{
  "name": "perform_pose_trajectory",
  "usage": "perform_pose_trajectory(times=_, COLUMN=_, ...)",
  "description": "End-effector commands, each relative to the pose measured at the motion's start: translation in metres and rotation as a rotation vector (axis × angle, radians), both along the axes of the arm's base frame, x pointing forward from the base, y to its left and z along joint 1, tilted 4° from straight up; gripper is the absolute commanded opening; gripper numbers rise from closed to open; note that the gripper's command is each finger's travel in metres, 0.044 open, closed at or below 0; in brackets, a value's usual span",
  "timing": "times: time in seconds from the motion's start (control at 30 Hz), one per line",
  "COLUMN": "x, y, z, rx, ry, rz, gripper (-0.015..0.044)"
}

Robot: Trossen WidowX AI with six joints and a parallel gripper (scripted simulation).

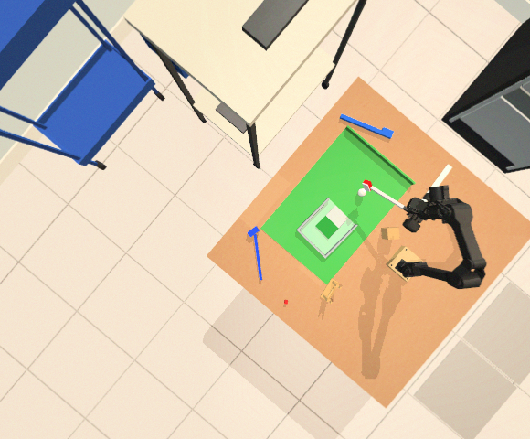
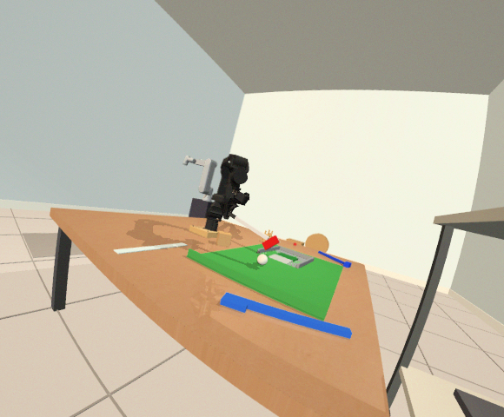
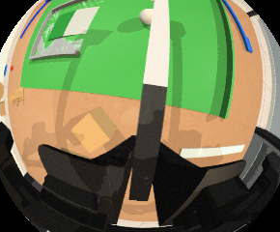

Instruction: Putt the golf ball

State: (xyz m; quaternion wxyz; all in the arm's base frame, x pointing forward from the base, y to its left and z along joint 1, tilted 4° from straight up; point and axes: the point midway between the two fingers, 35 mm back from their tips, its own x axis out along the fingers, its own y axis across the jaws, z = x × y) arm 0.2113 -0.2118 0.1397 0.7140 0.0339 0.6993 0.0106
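My gripper [image 1: 406,208] [image 3: 143,140] is shut on the dark grip of the red putter [image 1: 386,196] [image 2: 270,242] [image 3: 156,53]. Its white shaft reaches out over the green mat [image 1: 293,203] [image 2: 306,287] [image 3: 121,68]. The red head looks raised above the mat close to the golf ball; the wrist view cuts it off. The white golf ball [image 1: 361,192] [image 2: 261,259] [image 3: 146,16] is on the mat. The pale ramp [image 1: 337,216] [image 2: 281,258] [image 3: 82,21] leads to the raised green [image 1: 326,227] [image 3: 63,25] inside a grey-walled frame.
A green ledge [image 1: 381,155] edges the mat, with a blue club [image 1: 366,124] [image 2: 297,314] behind. A blue putter [image 1: 258,257] lies beyond the frame. A white bar [image 1: 441,176] [image 2: 149,248] [image 3: 212,151] and a wooden block [image 1: 390,232] [image 3: 90,131] are near the arm.
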Motion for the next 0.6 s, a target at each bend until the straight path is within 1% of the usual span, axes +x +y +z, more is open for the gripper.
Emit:
perform_pose_trajectory(times=0.0, x=-0.013, y=-0.015, z=0.004, rx=-0.013, ry=0.008, rz=-0.078, gripper=0.0)
perform_pose_trajectory(times=0.23, x=-0.019, y=-0.021, z=0.0, rx=-0.013, ry=0.016, rz=-0.109, gripper=0.0)
perform_pose_trajectory(times=0.57, x=-0.018, y=-0.019, z=-0.034, rx=-0.013, ry=0.016, rz=-0.109, gripper=0.0)
